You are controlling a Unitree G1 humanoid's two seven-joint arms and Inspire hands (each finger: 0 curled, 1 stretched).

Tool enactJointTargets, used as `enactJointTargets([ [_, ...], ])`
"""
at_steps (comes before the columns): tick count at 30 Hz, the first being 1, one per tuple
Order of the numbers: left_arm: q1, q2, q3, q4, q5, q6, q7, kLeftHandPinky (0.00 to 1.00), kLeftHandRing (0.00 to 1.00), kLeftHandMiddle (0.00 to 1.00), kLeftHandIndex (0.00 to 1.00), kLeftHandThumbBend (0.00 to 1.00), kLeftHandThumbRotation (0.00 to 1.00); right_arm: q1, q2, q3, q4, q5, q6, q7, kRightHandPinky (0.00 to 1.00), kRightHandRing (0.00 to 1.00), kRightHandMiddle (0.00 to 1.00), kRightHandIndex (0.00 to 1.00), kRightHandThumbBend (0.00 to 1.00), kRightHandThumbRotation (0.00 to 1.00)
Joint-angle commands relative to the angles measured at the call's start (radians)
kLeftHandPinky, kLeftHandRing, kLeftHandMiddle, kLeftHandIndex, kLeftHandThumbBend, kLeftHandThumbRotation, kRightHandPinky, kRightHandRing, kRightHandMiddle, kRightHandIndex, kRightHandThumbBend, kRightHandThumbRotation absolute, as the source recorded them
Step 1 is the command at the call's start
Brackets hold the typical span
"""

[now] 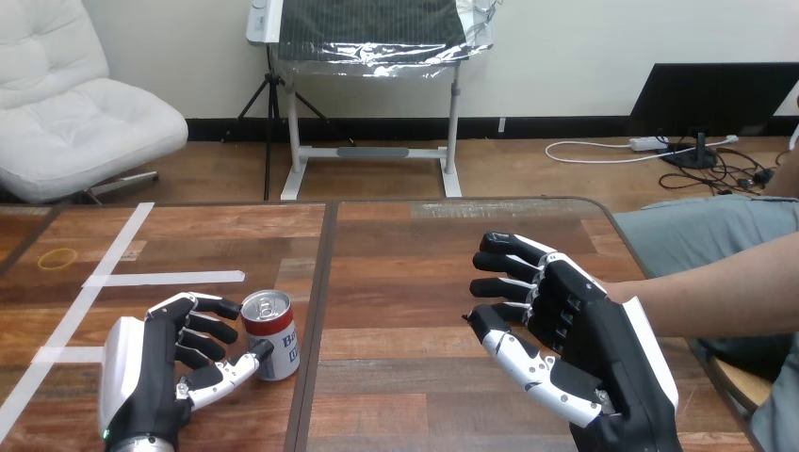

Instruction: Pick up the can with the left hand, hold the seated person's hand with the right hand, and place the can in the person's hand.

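A red, white and blue can (271,336) stands upright on the wooden table (405,282), near the front left. My left hand (155,377) rests just left of it, open, with relaxed fingers (209,325) reaching toward the can's side and the thumb tip touching its lower front. My right hand (589,344) hovers at the front right, open, palm facing left, with nothing between thumb and fingers. The person's forearm (721,292) comes in from the right edge and ends behind the back of my right hand. The person's hand is hidden there.
White tape strips (165,279) cross the table's left part, and a small yellow ring (57,258) lies at the far left. A dark seam (320,301) runs front to back just right of the can.
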Motion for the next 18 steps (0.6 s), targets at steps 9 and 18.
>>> enactJointTargets([
  [9, -0.064, 0.003, -0.002, -0.018, -0.005, -0.026, -0.005, 0.41, 0.45, 0.5, 0.55, 0.65, 0.0, -0.046, 0.023, -0.008, -0.027, 0.012, -0.026, -0.003, 0.63, 0.7, 0.75, 0.76, 0.46, 0.0],
  [18, -0.058, 0.001, 0.0, -0.053, -0.015, 0.021, -0.046, 0.51, 0.56, 0.6, 0.63, 0.7, 0.01, -0.045, 0.023, -0.005, -0.026, 0.007, -0.026, -0.005, 0.63, 0.7, 0.75, 0.76, 0.46, 0.0],
])
